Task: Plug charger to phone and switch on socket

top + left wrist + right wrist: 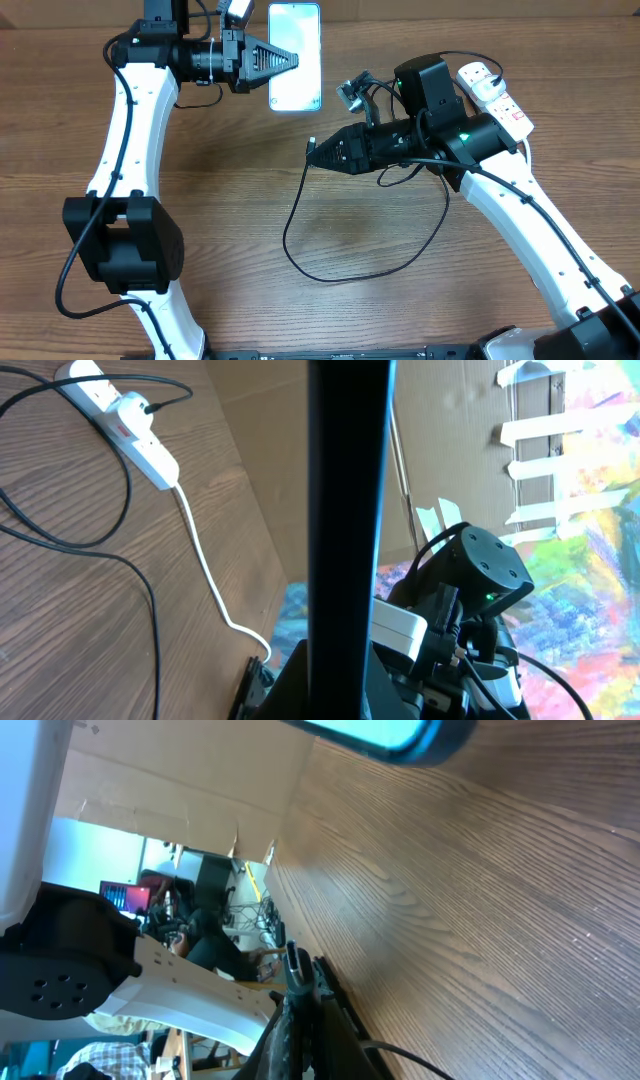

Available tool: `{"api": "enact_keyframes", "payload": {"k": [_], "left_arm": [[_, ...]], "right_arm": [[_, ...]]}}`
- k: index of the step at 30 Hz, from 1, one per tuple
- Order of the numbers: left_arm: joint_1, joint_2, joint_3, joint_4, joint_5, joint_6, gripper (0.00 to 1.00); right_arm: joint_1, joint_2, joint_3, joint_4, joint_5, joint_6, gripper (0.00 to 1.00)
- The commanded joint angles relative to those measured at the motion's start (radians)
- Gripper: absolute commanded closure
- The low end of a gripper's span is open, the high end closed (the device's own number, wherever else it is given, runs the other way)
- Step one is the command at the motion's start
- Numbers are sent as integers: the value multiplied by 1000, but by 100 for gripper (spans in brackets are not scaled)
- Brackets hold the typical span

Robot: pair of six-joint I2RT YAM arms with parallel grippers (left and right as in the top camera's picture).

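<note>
The right gripper (313, 152) pinches the charger (286, 235) tip just short of the phone (295, 30), clamped edgewise in the left gripper (296, 59); plugging in and switching the socket (498, 98) remain.

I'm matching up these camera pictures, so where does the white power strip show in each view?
Overhead: power strip at top right.
Left wrist: power strip in the top left corner, its white cord trailing down.
Right wrist: not in it.
Shared landmark: the wood-grain table, seen in all three views.
</note>
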Motion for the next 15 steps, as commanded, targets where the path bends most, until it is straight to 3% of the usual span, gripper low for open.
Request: {"api": "enact_keyframes", "payload": {"k": [1, 6, 11, 15], "left_arm": [[-24, -5, 9, 3, 52, -8, 96], [-20, -5, 9, 5, -48, -9, 96], [12, -5, 9, -21, -268, -10, 96], [32, -5, 9, -108, -465, -10, 96]], "right_arm": [[5, 7, -2, 15, -27, -19, 96], [5, 12, -2, -5, 127, 57, 96], [5, 16, -5, -47, 279, 99, 96], [11, 25, -19, -117, 559, 206, 96]]}}
